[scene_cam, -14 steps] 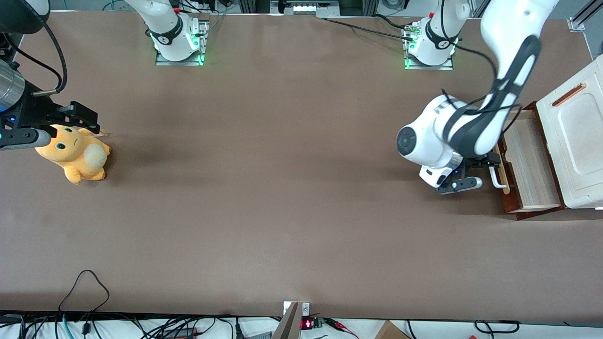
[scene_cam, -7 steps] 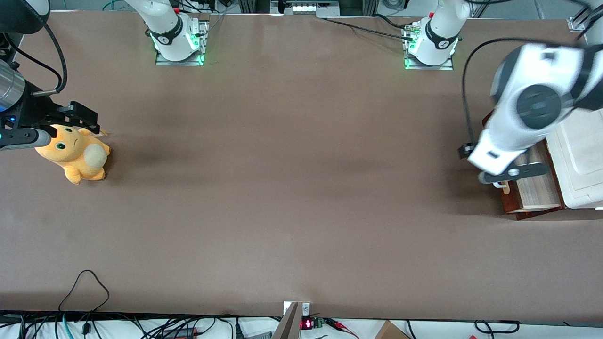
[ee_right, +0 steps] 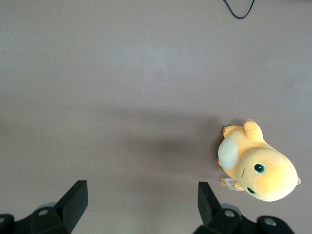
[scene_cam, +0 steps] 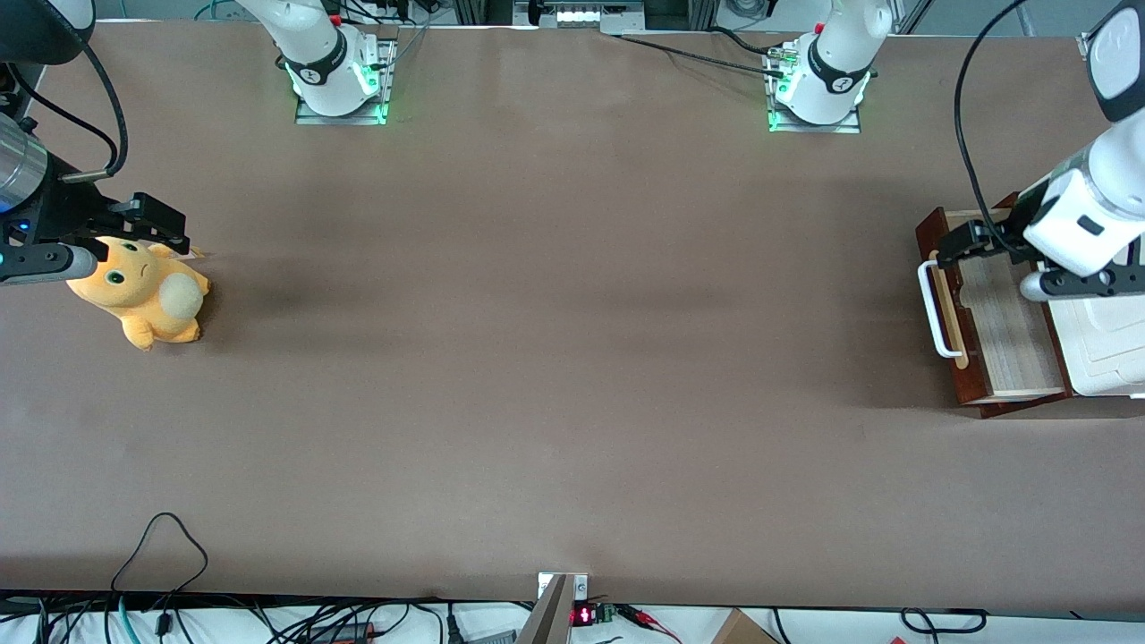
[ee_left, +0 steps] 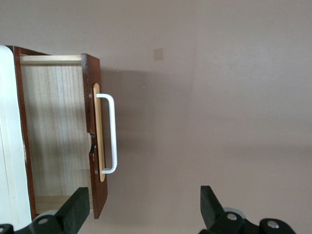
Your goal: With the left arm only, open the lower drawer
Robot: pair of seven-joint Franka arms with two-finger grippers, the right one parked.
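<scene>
One drawer mattered here, the lower drawer (scene_cam: 993,326), and from my remote seat I judged it already pulled well out of its cabinet (scene_cam: 1105,344) at the working arm's end of the table (scene_cam: 555,358). Its dark reddish-brown front faced the open table, with the white U-shaped handle (scene_cam: 935,309) standing proud on a pale wood strip, and the light plywood floor of the drawer lay bare and empty to the camera above. The left arm (scene_cam: 1087,215) hung over the drawer and the white cabinet top, lifted clear of both, and its claw (ee_left: 141,207) touched nothing. In the wrist view the two black fingers (ee_left: 73,209) stood wide apart with only table and drawer showing between them, so the claw was fully spread and held nothing. I read that height and that spread as a release: the handle was free and well apart from the fingers. By my reckoning the task was essentially done. Toward the parked arm's end of the table lay an orange plush toy (scene_cam: 143,295), far from the drawer and playing no part.
</scene>
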